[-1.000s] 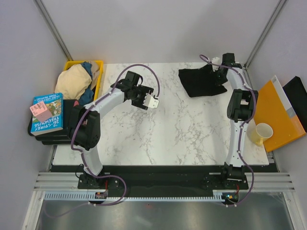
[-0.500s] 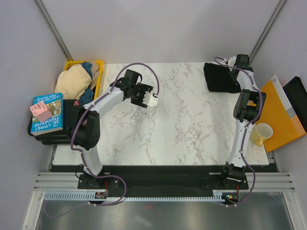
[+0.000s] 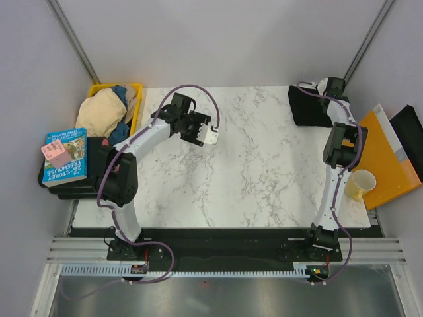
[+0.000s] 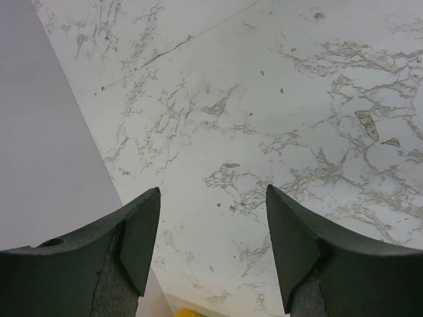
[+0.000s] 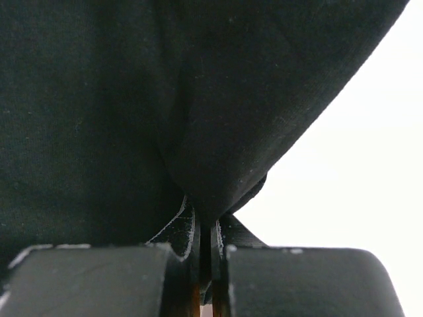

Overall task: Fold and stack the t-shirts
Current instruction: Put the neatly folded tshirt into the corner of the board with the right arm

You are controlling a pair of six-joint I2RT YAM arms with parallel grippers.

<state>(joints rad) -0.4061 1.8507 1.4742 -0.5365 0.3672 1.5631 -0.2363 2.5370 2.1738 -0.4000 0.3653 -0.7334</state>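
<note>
From above, the black t-shirt [image 3: 308,107] lies folded at the far right corner of the marble table [image 3: 264,172], with the right gripper [image 3: 332,90] at it. At the left wrist, the left gripper [image 4: 211,191] is spread wide over the marble, holding nothing. At the right wrist, the fingers [image 5: 177,232] pinch a black fold.

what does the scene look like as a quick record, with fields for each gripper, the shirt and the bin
left gripper: open, empty, over bare table
right gripper: shut on black t-shirt
black t-shirt: folded at the table's far right corner
yellow bin: far left, holds unfolded clothes
stack: none visible on the table
</note>
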